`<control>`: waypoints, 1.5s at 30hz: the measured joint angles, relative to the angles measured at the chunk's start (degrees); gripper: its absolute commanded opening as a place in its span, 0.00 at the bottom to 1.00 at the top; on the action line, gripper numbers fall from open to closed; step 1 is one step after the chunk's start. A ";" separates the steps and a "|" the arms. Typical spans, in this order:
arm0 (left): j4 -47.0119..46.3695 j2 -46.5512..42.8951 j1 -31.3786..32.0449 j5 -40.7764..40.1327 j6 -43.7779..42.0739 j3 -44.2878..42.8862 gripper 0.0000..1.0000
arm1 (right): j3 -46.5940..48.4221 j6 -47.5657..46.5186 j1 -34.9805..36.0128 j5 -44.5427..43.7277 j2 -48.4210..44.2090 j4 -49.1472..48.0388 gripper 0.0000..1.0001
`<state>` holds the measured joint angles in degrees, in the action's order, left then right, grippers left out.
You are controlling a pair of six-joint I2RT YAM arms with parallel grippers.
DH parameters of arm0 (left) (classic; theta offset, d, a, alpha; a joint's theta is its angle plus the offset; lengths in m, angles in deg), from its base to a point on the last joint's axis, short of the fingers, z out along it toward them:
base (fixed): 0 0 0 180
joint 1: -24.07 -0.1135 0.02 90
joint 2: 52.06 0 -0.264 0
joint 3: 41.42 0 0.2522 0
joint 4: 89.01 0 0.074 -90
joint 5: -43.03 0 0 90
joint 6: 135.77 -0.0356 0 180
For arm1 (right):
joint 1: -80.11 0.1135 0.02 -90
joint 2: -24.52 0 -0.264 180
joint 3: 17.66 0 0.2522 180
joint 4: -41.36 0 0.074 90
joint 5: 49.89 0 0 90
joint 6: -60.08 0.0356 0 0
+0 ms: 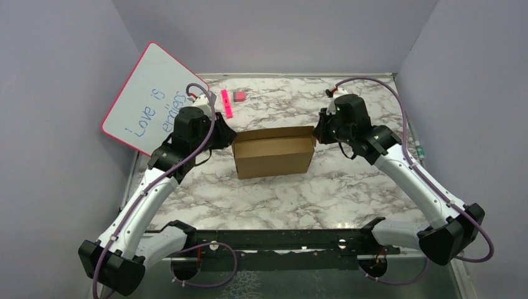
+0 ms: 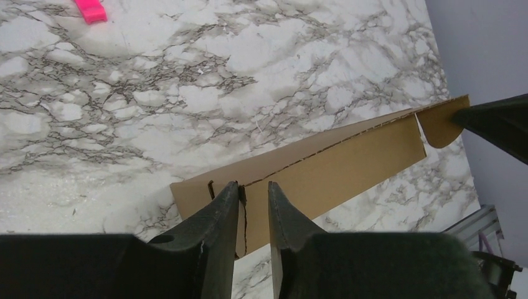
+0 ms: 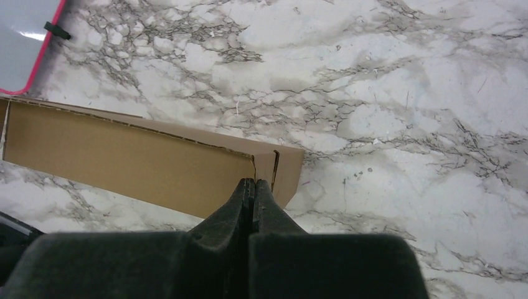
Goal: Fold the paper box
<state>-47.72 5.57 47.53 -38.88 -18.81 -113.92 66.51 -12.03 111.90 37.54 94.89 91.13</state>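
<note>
Nearest me, just past the arm bases, the paper box [image 1: 274, 156] is held up above the middle of the desk [image 1: 348, 187], with its long front wall up and its top open. At the box's left end, my left claw [image 1: 228, 134] has its fingers [image 2: 221, 212] a little apart. They straddle the thin end wall beside a slit without squeezing it. At the box's right end, the right claw [image 1: 317, 132] is pressed together, with its tips at the corner by another slit. I cannot tell whether any card is pinched between them.

I judge the step in hand to be setting the end walls. To do it well, I would close the left claw only once the wall sits deep between the fingers. I would use the right end as the anchor and move both ends evenly, so the long walls do not bow and the box does not tilt. Beyond the box's left end lie a pink marker [image 1: 226, 103] and the whiteboard [image 1: 149, 93], which my left elbow should avoid.
</note>
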 measured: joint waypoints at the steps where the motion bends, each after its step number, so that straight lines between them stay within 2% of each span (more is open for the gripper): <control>1: -0.55 -0.17 0.28 -0.46 0.72 0.33 0.24 | -0.39 0.44 0.00 -0.15 -0.33 -0.24 0.01; 15: -6.62 -1.27 2.78 -4.26 6.56 3.89 0.24 | -3.93 5.68 0.11 -3.52 -2.91 -2.49 0.01; 26: -8.92 -2.05 3.30 -5.86 6.40 6.34 0.24 | -7.52 6.51 1.70 -5.97 -5.16 -6.36 0.01; 45: -8.17 -2.23 3.93 -6.23 3.87 7.61 0.24 | -8.17 3.26 2.34 -6.21 -5.92 -6.67 0.01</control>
<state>-55.90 3.34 51.47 -45.11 -14.94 -106.31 58.34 -8.77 114.24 31.33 88.96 84.47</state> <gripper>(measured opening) 0.236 0.015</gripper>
